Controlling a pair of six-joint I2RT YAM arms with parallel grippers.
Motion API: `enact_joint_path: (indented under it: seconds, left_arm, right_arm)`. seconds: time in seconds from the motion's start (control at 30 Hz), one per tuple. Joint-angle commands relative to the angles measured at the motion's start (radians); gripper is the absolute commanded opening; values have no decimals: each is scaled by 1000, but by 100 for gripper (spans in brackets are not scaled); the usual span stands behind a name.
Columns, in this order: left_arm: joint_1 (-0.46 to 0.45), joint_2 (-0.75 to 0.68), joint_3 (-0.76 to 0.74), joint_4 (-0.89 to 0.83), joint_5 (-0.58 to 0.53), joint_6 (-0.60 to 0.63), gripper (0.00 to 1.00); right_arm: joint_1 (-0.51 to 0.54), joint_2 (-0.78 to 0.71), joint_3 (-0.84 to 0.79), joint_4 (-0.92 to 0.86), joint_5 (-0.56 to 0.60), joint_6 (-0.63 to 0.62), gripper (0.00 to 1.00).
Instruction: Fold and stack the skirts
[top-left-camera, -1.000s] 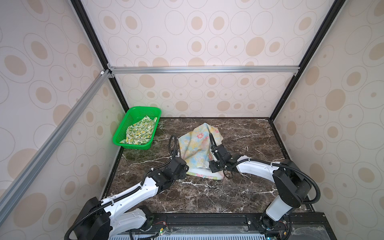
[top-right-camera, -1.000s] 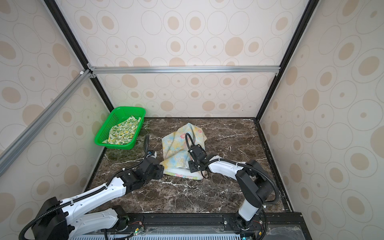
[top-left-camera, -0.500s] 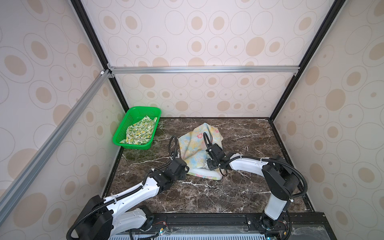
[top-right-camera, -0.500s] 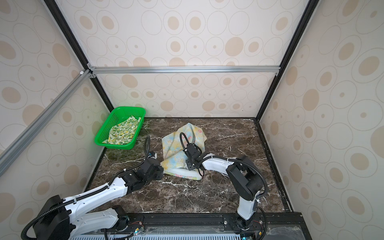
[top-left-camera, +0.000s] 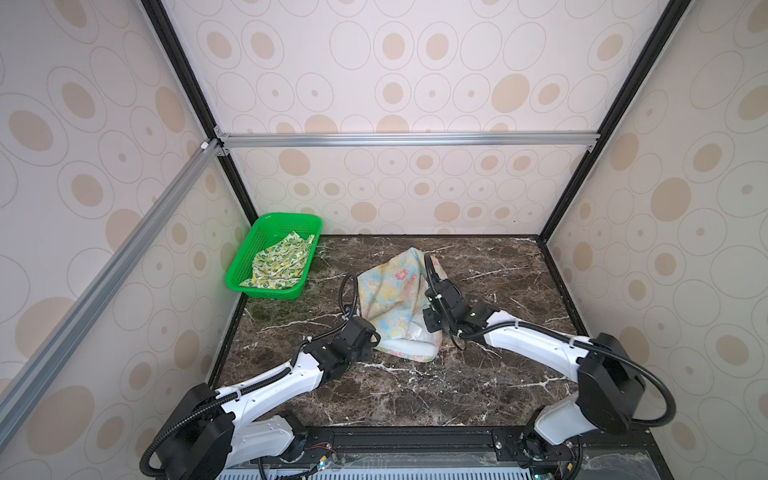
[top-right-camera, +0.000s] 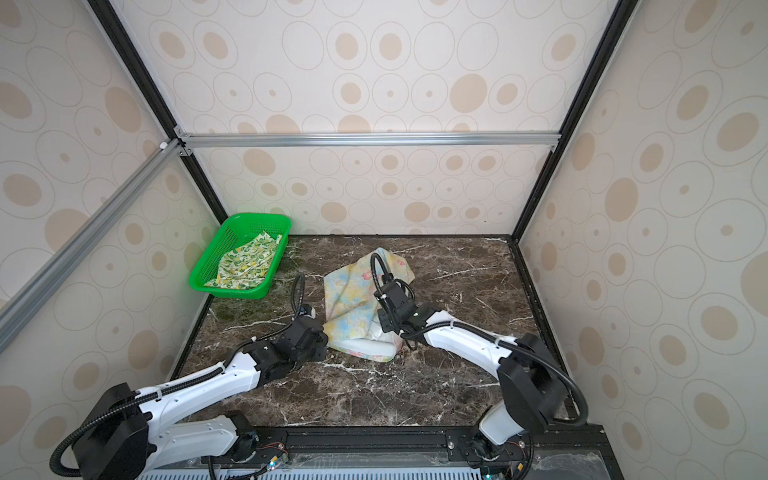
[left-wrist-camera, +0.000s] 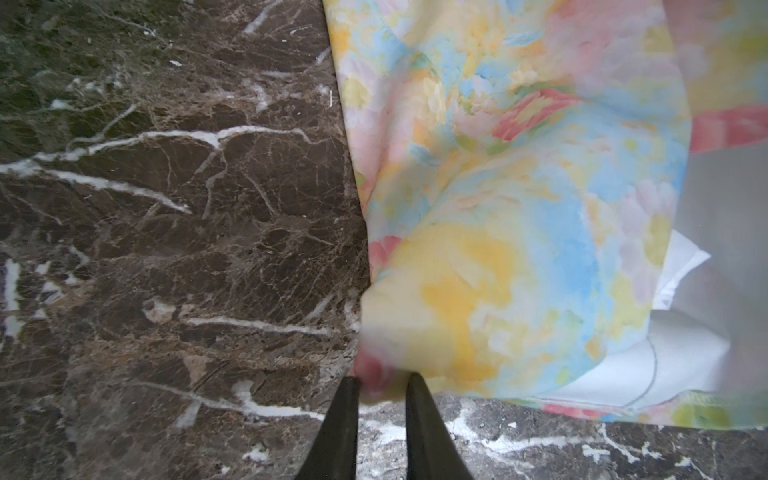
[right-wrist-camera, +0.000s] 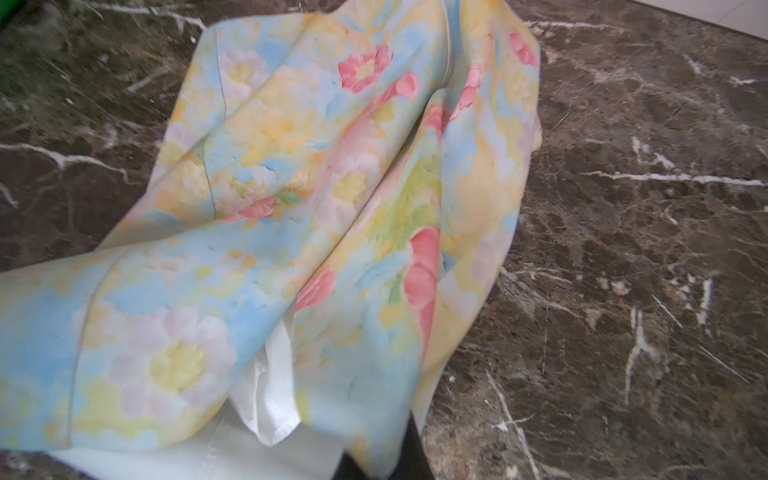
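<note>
In the right wrist view the pastel blue-yellow floral cloth skirt (right-wrist-camera: 291, 208) drapes over the right gripper (right-wrist-camera: 380, 467). Only dark slivers show at the frame's edge, so what its closed jaws pinch is hidden. In the left wrist view the cloth between the tips of the left gripper (left-wrist-camera: 382, 380) is smeared, and the grip cannot be judged. In both top views the black wrists (top-left-camera: 353, 336) cover all the fingertips. The wall of the green plastic mesh basket (top-left-camera: 291, 217) hides part of the cream lemon-print cloth skirt (top-left-camera: 278, 266).
</note>
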Motion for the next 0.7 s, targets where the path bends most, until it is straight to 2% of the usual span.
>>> enact_joint_path:
  seconds: [0.0, 0.4, 0.43, 0.47, 0.57, 0.67]
  left_arm:
    - [-6, 12, -2, 6, -16, -29, 21]
    - [-9, 62, 12, -11, -38, -32, 22]
    - [-9, 54, 18, -22, -47, -28, 24]
    - [-10, 42, 27, -27, -52, -19, 30]
    - [-19, 16, 70, -42, -48, 26, 48]
    - [-59, 18, 133, -62, -52, 78, 60]
  right_arm:
    - [13, -102, -68, -91, -20, 74, 0]
    - [19, -475, -347, -216, -3, 259, 0]
    - [19, -492, -358, -231, 3, 266, 4]
    - [19, -505, -367, -241, 2, 265, 13]
    - [19, -505, -377, -242, 14, 260, 31]
    - [19, -464, -376, -217, 28, 238, 42]
